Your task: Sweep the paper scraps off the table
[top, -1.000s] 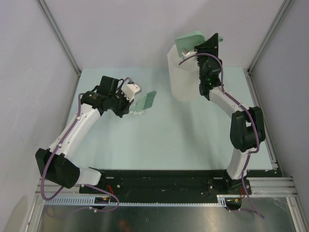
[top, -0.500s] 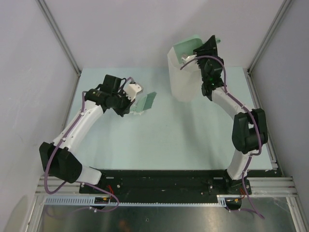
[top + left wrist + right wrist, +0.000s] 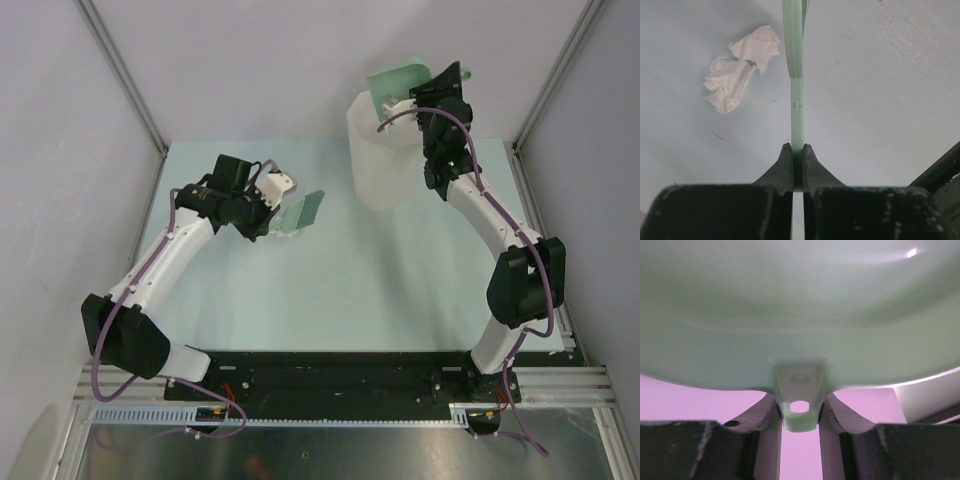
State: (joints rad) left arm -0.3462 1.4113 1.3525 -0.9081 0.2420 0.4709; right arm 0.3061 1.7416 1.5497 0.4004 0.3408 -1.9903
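Two crumpled white paper scraps point(image 3: 740, 67) lie together on the pale mint table point(image 3: 880, 90), just left of a thin green sweeping blade point(image 3: 796, 75) seen edge-on. My left gripper point(image 3: 797, 148) is shut on the blade's stem; from above, the blade point(image 3: 303, 210) sticks out to the right of the left gripper point(image 3: 276, 217), low over the table point(image 3: 380, 270). My right gripper point(image 3: 800, 407) is shut on the handle tab of a green dustpan point(image 3: 800, 315). The top view shows the dustpan point(image 3: 398, 85) tilted above the bin at the back, with the right gripper point(image 3: 428, 95) beside it.
A tall white faceted bin point(image 3: 385, 165) stands at the back right of the table, under the dustpan. Grey walls and metal rails point(image 3: 545, 90) close in the sides. The arm bases sit on the black bar point(image 3: 340, 375) at the near edge.
The right arm has moved only slightly, still holding the dustpan tipped over the bin. The left arm shifted slightly early on and has since stayed still.
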